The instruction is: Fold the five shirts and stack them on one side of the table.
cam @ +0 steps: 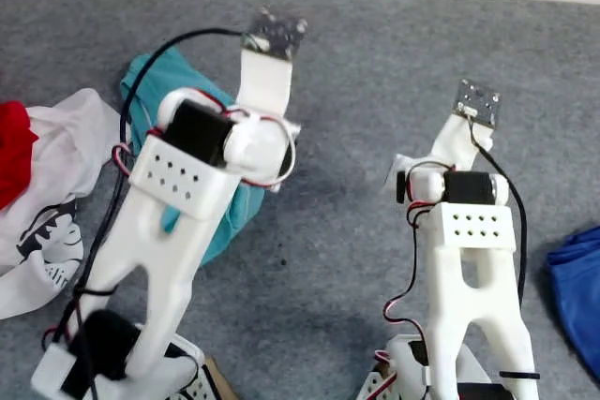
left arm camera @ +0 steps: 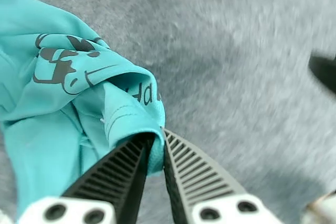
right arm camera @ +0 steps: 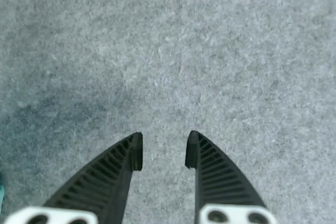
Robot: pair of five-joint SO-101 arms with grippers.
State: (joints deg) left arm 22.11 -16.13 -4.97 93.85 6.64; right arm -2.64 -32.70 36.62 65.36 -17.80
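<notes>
our left gripper (left arm camera: 155, 142) is clenched on a folded edge of the crumpled teal cotton shirt with dark print (left arm camera: 63, 103), which lies left of the table's middle. our right gripper (right arm camera: 163, 153) hangs released over bare grey felt table covering (right arm camera: 210, 51). we see a white printed shirt (cam: 56, 185) and a red shirt (cam: 11, 152) at the left edge and a blue shirt (cam: 577, 288) at the right edge.

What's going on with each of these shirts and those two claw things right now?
Left gripper: shut, pinching a fold of the teal shirt.
Right gripper: open, holding nothing.
Teal shirt: crumpled, not folded, held at one edge.
White shirt: crumpled, not folded.
Red shirt: bunched up against the white shirt.
Blue shirt: cut off at the picture's edge; cannot tell whether it is folded.
</notes>
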